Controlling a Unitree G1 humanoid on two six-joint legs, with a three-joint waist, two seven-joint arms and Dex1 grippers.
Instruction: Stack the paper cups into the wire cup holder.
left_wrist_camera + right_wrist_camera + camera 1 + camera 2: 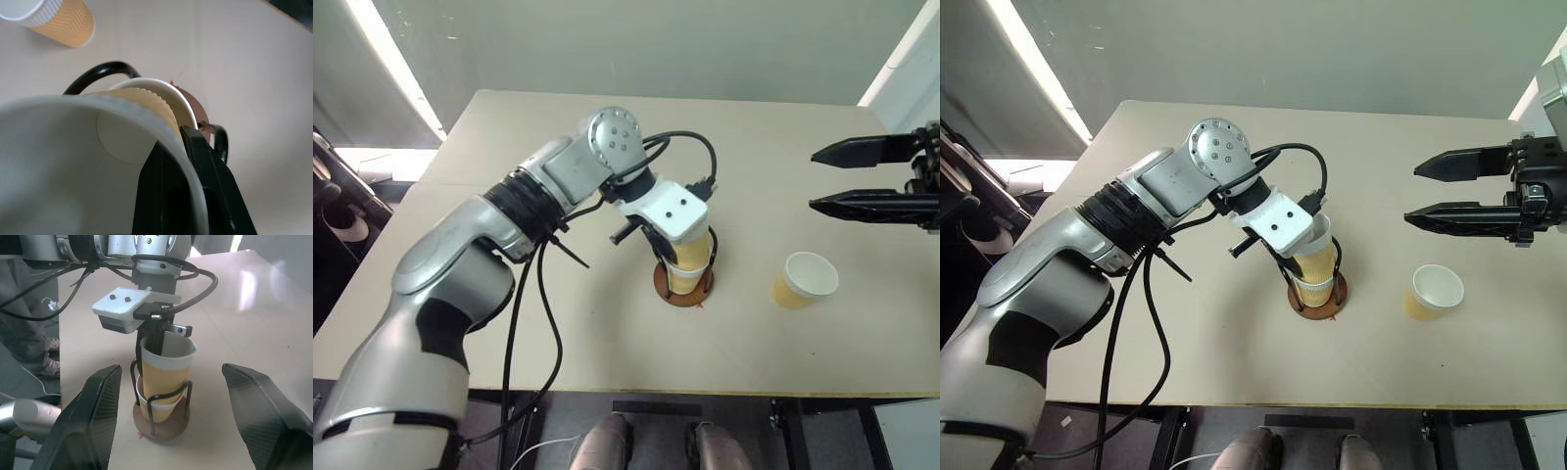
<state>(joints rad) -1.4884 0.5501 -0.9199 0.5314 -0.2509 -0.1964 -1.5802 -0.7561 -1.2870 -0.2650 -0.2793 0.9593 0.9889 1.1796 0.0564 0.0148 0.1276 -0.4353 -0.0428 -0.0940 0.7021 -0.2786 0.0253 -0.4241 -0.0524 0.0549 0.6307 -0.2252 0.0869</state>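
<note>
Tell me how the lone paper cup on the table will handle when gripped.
The lone paper cup looks thin-walled, so a hard squeeze probably dents it. Empty, likely light. Its ribbed sleeve should resist slipping, yet its tapered, narrow-based shape may tip if nudged.

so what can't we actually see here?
- Seating depth of the upper cup in the lower cup: the overlap hides it.
- Holder base: the cups cover most of it, right wrist view.
- Left gripper inner fingertip: hidden behind the upper cup's wall, right wrist view.

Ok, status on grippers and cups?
Left gripper pinching second tan paper cup into black wire holder. Right gripper open, empty. Third cup waiting, nothing blocking.
</note>
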